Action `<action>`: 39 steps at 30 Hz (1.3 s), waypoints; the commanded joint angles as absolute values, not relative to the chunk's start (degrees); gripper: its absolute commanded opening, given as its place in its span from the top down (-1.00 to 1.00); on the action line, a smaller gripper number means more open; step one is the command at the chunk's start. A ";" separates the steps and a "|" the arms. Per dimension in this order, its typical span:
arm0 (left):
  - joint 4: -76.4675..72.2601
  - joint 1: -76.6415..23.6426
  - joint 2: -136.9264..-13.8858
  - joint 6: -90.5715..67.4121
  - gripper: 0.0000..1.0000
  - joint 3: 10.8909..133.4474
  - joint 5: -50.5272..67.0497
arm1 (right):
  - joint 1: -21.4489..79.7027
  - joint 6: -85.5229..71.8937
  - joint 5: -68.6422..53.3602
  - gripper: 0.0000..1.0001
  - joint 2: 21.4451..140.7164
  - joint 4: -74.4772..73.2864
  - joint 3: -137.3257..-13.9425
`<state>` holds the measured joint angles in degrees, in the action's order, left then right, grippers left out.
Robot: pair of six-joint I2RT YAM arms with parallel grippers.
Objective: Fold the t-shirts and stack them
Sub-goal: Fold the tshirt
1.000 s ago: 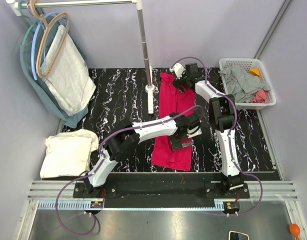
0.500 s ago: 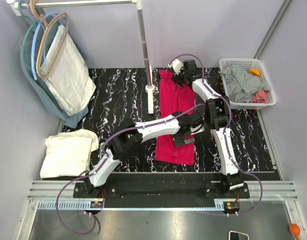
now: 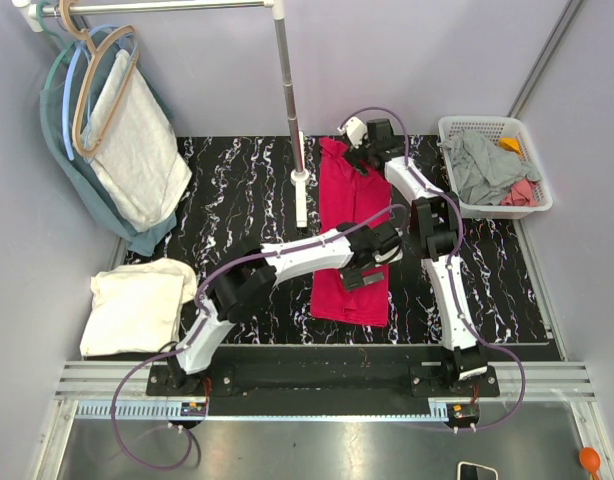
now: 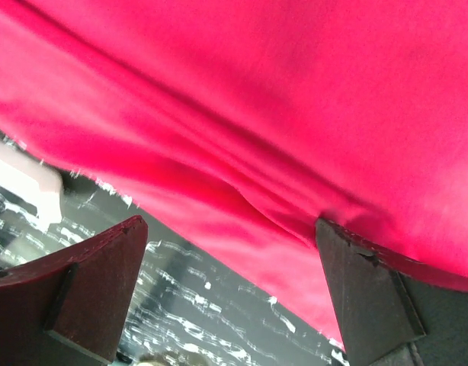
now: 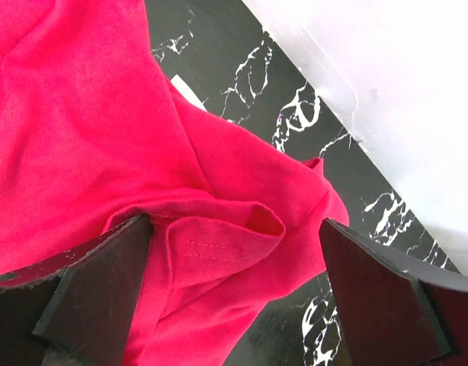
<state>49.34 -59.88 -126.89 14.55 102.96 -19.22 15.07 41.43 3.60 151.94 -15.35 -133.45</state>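
Note:
A crimson red t-shirt point(image 3: 339, 200) lies as a long narrow strip down the middle of the black marbled table point(image 3: 237, 200). My left gripper point(image 3: 365, 270) hovers open over the strip's near part; in the left wrist view its open gripper point(image 4: 228, 229) straddles the red cloth's point(image 4: 295, 91) edge. My right gripper point(image 3: 362, 150) is open at the far end, and the right wrist view shows that gripper point(image 5: 234, 225) around a stitched sleeve fold point(image 5: 219, 236), not pinching it. A cream-white t-shirt point(image 3: 137, 305) sits folded at the left edge.
A white basket point(image 3: 487, 122) at the far right holds a grey shirt point(image 3: 482, 160) and a pink one point(image 3: 522, 192). A metal rack pole point(image 3: 290, 100) stands on the table beside the red strip. Pale and teal garments point(image 3: 127, 150) hang at the far left.
The red strip's near end has shifted right and slightly farther from the bases. My left gripper moved a little farther in over it; my right gripper edged left. Both then opened.

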 commanded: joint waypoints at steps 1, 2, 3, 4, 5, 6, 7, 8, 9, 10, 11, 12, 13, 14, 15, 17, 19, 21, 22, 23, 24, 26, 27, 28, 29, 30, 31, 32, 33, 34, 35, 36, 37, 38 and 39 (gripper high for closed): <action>48.43 -59.68 -119.89 13.71 -0.98 102.04 -22.15 | 14.77 40.25 5.71 -0.99 145.46 -15.82 -131.66; 48.43 -59.76 -119.01 13.80 -0.98 101.87 -22.41 | 14.77 40.34 5.89 -0.99 145.02 -15.91 -131.31; 48.43 -59.77 -118.57 13.80 -0.98 101.78 -22.50 | 14.77 40.34 6.15 -0.99 144.24 -15.82 -130.53; 48.34 -59.77 -118.13 13.89 -0.98 101.60 -22.67 | 14.77 40.43 6.41 -0.99 143.88 -15.91 -130.17; 47.90 -59.77 -117.17 14.06 -0.98 101.25 -22.85 | 14.77 40.43 6.50 -1.00 143.44 -15.82 -129.82; 47.73 -59.85 -116.72 14.50 -0.98 101.08 -23.11 | 14.68 40.43 6.76 -0.99 142.65 -15.82 -129.12; 47.20 -59.85 -116.20 14.76 -0.98 100.38 -23.46 | 14.76 40.34 6.77 -0.99 142.21 -15.99 -128.68; 46.94 -59.85 -115.06 14.94 -0.98 99.94 -23.55 | 14.77 40.43 7.03 -1.00 141.25 -15.91 -128.24; 46.67 -59.85 -114.53 15.29 -0.98 99.50 -23.82 | 14.68 40.43 7.12 -0.99 140.72 -16.08 -127.54; 45.80 -59.85 -113.04 15.47 -0.98 98.27 -24.43 | 14.76 40.26 7.47 -0.99 140.28 -16.26 -127.27; 45.18 -59.85 -112.07 15.73 -0.98 97.39 -24.61 | 14.77 40.08 8.34 -1.00 139.14 -16.35 -126.40; 44.48 -59.85 -111.02 15.91 -0.98 96.34 -24.96 | 14.77 40.08 8.78 -0.99 138.52 -16.78 -125.95; 42.47 -59.85 -108.31 16.26 -0.98 93.80 -25.31 | 14.85 39.82 9.22 -0.99 137.82 -17.05 -125.51; 41.41 -59.77 -106.80 16.87 -0.98 92.39 -25.40 | 14.77 39.47 10.53 -0.99 135.99 -17.14 -123.59; 40.53 -59.77 -105.31 17.14 -0.98 91.07 -25.66 | 14.77 39.29 10.89 -0.99 134.66 -16.79 -122.18; 38.07 -59.33 -101.09 17.14 -0.98 87.11 -25.93 | 14.59 39.20 11.68 -0.99 130.37 -16.18 -116.67; 36.05 -58.36 -96.88 16.26 -0.98 83.26 -24.54 | 14.59 39.29 12.39 -0.99 126.84 -14.86 -111.91; 35.16 -56.00 -93.88 15.12 -0.98 80.87 -22.51 | 14.59 39.29 13.79 -0.99 121.48 -14.59 -104.44; 34.29 -55.03 -90.73 14.68 -0.98 78.68 -19.89 | 14.59 39.37 14.23 -0.99 119.55 -14.59 -101.72; 34.10 -52.84 -89.14 14.24 -0.98 77.71 -18.56 | 14.59 39.64 15.11 -0.99 115.70 -14.68 -96.21; 34.10 -51.69 -87.73 14.33 -0.98 76.30 -15.33 | 14.59 39.73 15.38 -0.99 113.66 -14.85 -93.28; 34.10 -48.80 -84.30 14.94 -0.98 74.98 -12.75 | 14.59 39.99 14.86 -0.99 107.77 -16.08 -85.22; 34.19 -48.08 -83.42 15.20 -0.98 73.58 -10.39 | 14.59 39.64 14.68 -0.99 105.84 -18.87 -83.08; 34.28 -47.47 -81.67 15.73 -0.98 72.69 -8.81 | 14.59 38.33 13.81 -0.99 102.08 -20.46 -80.97; 34.45 -46.68 -81.04 16.78 -0.98 71.90 -7.40 | 14.59 37.97 12.58 -0.99 99.87 -22.04 -76.77; 34.63 -46.50 -79.90 17.22 -0.98 70.15 -5.73 | 14.76 37.62 11.26 -0.99 97.67 -25.63 -74.64; 34.72 -46.49 -79.63 17.75 -0.98 69.27 -4.58 | 15.03 37.44 8.29 -0.99 92.95 -27.66 -72.62; 34.89 -46.58 -79.37 18.89 -0.98 68.39 -3.44 | 15.29 37.44 7.04 -0.99 90.55 -29.60 -68.94; 34.89 -46.50 -79.10 19.51 -0.98 66.73 -2.47 | 16.34 37.35 5.81 -0.99 87.83 -33.27 -67.08; 34.81 -46.41 -79.19 20.12 -0.98 66.10 -2.29 | 16.96 37.61 3.45 -0.98 82.58 -35.14 -65.41; 34.63 -46.23 -79.28 21.43 -0.98 65.40 -2.11 | 17.48 37.62 2.30 -0.97 79.83 -36.64 -62.00; 34.19 -45.88 -79.28 22.05 -0.98 64.17 -0.98 | 18.19 37.36 0.89 -0.95 76.93 -39.26 -60.31; 34.19 -45.10 -79.28 22.50 -0.98 63.73 -0.36 | 19.76 37.53 -1.64 -0.94 71.51 -40.85 -57.51; 34.10 -44.57 -79.36 22.85 -0.98 63.29 1.21 | 20.82 37.44 -2.54 -0.93 68.93 -42.17 -56.35; 34.19 -44.39 -79.54 23.03 -0.98 62.59 2.97 | 21.61 37.27 -3.68 -0.92 66.30 -44.88 -55.21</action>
<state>36.27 -45.91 -79.75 19.92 64.40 -4.43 17.87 38.24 4.62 77.49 -34.50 -59.20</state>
